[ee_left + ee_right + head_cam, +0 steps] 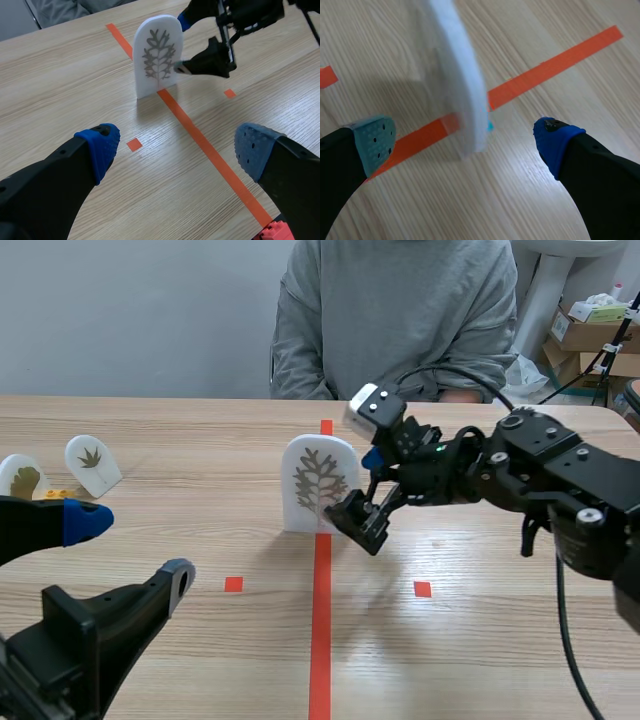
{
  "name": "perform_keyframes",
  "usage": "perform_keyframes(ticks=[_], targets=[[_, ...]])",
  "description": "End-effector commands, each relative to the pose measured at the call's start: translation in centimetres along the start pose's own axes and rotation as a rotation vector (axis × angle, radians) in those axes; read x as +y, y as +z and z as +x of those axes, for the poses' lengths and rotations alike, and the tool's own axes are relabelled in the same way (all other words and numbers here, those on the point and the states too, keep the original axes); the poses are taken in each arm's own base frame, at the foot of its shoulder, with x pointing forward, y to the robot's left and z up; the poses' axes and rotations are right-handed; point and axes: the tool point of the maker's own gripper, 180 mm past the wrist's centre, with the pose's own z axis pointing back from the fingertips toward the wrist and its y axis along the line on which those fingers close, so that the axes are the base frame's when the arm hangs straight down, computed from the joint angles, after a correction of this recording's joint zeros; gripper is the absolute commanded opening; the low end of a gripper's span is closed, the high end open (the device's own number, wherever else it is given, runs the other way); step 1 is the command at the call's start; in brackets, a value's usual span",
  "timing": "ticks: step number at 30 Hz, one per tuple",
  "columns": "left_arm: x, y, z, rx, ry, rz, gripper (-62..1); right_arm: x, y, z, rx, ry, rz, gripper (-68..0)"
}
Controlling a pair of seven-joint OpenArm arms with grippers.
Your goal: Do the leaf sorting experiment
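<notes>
Surface: light wood-grain counter [200, 530], with an orange-red tape line [320, 620] running down the middle. Behind it are a plain pale wall [130, 310], a person in a grey sweatshirt [395, 310] seated across, and cardboard boxes [590, 335] at the far right.

Task item: a white arch-shaped plaque with a grey branching-leaf print [318, 483] stands upright on the tape line at mid-counter.

Scene view only: two smaller white arch plaques with leaf prints [92, 462] [20, 478], well apart from the big one on the robot's left.

Left wrist view only: a small red studded piece [274, 233] beside its own finger. It also shows the plaque's printed face.

Right wrist view: the plaque is edge-on and blurred, with a gap visible on each side.

Right arm comes in from the right, wrist bent down. Right claw [358, 485] is spread wide and straddles the plaque edge. Can't tell if a pad touches it.

Left claw [130, 548] is held high at the near left, part open, nothing in it, pointing toward the plaque from well back.
</notes>
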Motion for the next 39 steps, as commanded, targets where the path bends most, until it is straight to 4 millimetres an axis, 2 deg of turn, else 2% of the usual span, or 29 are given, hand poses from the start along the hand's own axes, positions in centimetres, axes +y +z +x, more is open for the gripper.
perform_keyframes(ticks=[1,6,11,15,20,24,27,31,39], targets=[[0.1,0.0,0.6,-0.026,0.005,0.000,-11.2,-0.5,0.0,0.9,-0.029,0.003,-0.012,-11.1],[0.1,0.0,0.6,-0.026,0.005,0.000,-11.2,0.6,-1.0,1.6,-0.059,0.005,0.005,-11.1],[0.1,0.0,0.6,-0.026,0.005,0.000,-11.2,0.8,-1.4,3.0,-0.097,0.018,0.009,-11.1],[0.1,0.0,0.6,-0.027,0.004,0.000,-11.2,0.8,-1.4,3.2,-0.107,0.018,0.009,-12.6],[0.1,0.0,0.7,-0.028,0.004,0.000,-11.2,0.7,-1.4,3.4,-0.120,0.018,0.006,-22.7],[0.1,0.0,0.7,-0.028,0.004,0.000,-11.2,0.7,-1.3,3.9,-0.145,0.018,0.006,-25.7],[0.1,0.0,0.6,-0.027,0.004,0.000,-11.2,0.7,-1.3,4.1,-0.156,0.018,0.006,-34.8],[0.1,0.0,0.6,-0.027,0.004,0.000,-11.2,0.7,-1.3,4.1,-0.155,0.020,0.006,-42.4],[0.1,0.0,0.6,-0.027,0.004,0.000,-11.2,0.7,-1.3,4.1,-0.155,0.019,0.006,-52.2]])
